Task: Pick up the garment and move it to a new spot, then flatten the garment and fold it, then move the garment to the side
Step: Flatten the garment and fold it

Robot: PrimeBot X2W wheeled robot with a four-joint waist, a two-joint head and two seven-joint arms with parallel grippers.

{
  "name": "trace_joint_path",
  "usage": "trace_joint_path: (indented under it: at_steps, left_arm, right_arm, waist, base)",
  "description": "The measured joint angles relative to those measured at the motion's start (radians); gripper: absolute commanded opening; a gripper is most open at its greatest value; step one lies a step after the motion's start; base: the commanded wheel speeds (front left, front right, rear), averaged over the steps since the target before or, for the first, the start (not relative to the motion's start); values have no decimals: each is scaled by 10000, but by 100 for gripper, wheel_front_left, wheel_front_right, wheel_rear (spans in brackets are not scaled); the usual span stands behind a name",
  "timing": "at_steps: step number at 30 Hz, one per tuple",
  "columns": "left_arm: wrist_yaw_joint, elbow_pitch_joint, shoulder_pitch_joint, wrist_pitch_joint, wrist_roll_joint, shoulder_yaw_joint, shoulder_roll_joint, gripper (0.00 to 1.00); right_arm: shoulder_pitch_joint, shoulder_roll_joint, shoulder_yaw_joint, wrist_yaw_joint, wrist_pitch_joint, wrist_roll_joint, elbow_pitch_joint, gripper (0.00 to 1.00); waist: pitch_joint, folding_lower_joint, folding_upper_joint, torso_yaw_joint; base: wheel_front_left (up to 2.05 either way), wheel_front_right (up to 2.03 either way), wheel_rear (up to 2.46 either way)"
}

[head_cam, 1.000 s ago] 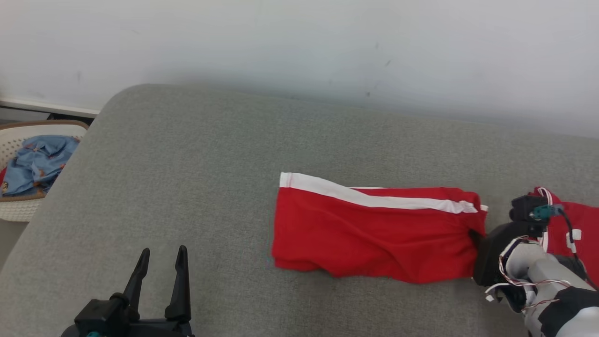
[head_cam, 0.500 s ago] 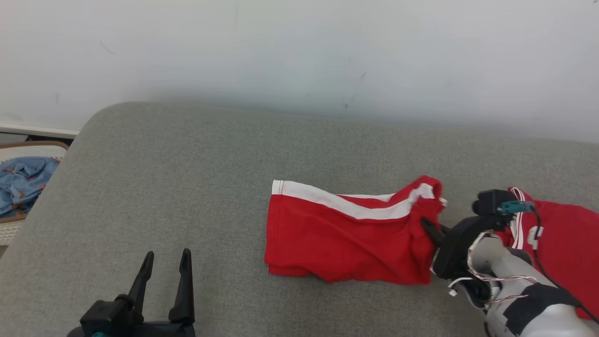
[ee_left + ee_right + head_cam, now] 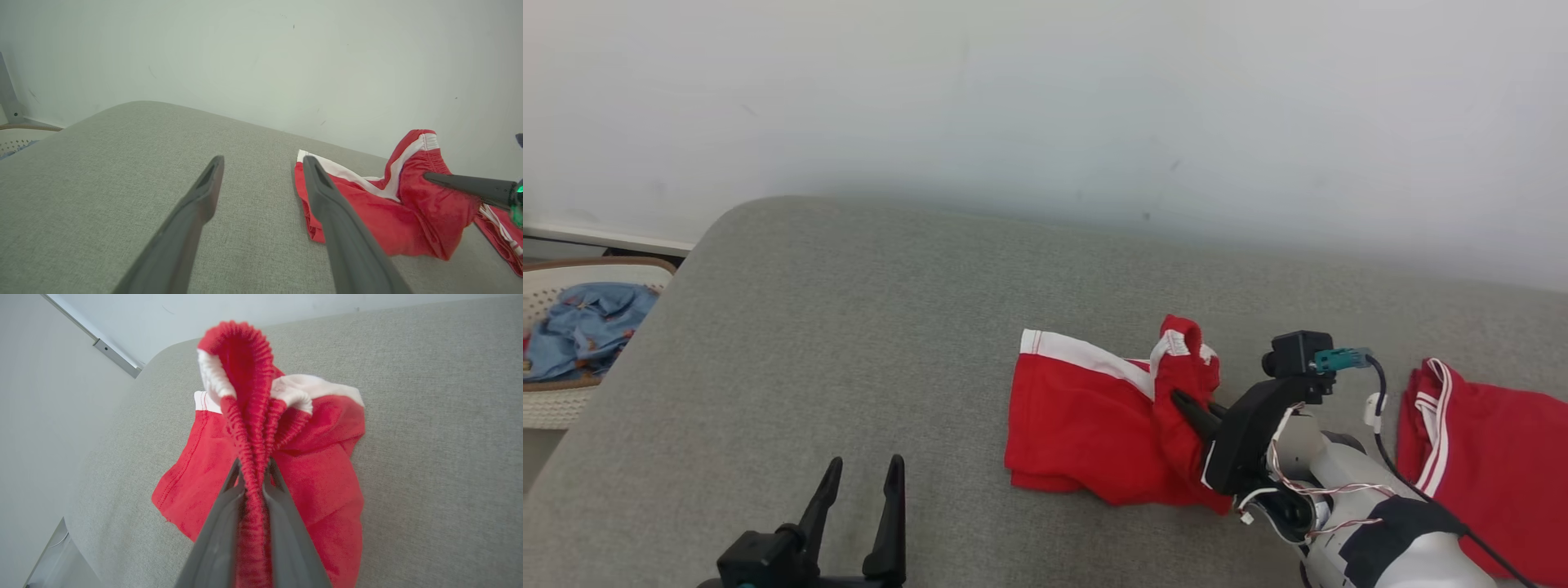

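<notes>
The garment (image 3: 1086,416) is a pair of red shorts with a white side stripe, lying on the grey cushion (image 3: 849,327). My right gripper (image 3: 1183,402) is shut on its bunched elastic waistband, holding that end raised over the rest of the cloth. In the right wrist view the waistband (image 3: 249,396) rises from between the closed fingers of that gripper (image 3: 253,467). My left gripper (image 3: 862,469) stands open and empty at the lower left, apart from the shorts. In the left wrist view its gripper (image 3: 261,161) frames the garment (image 3: 367,204) to the right.
A second red garment with white stripes (image 3: 1486,457) lies at the right edge of the cushion. A white basket (image 3: 556,400) holding blue cloth (image 3: 588,327) sits on the floor left of the cushion. A pale wall runs behind.
My right gripper has carried the waistband end leftward and up, so the shorts now lie shorter, with that end doubled over. The head camera has shifted. My left gripper stays open.
</notes>
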Motion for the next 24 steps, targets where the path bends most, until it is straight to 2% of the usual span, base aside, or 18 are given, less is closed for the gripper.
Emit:
trace_joint_path:
  at_steps: [4, 10, 24]
  left_arm:
    - [-88, 67, 1, 10, 0, -148, -100, 100]
    - [-171, 228, -5, 88, 0, -443, -332, 100]
    - [-167, 274, -126, 81, 0, -673, -600, 100]
  right_arm:
    - [-81, 196, 44, -12, 188, 4, 67, 0]
    - [-877, 274, -17, -464, 554, 77, 608, 0]
    - [-2084, 506, 449, -1041, 1810, 50, 1590, 0]
  waist:
    - [-39, 0, -1, 253]
    - [6, 1, 0, 733]
    - [508, 0, 0, 1406]
  base:
    - [0, 0, 0]
    - [0, 0, 0]
    - [0, 0, 0]
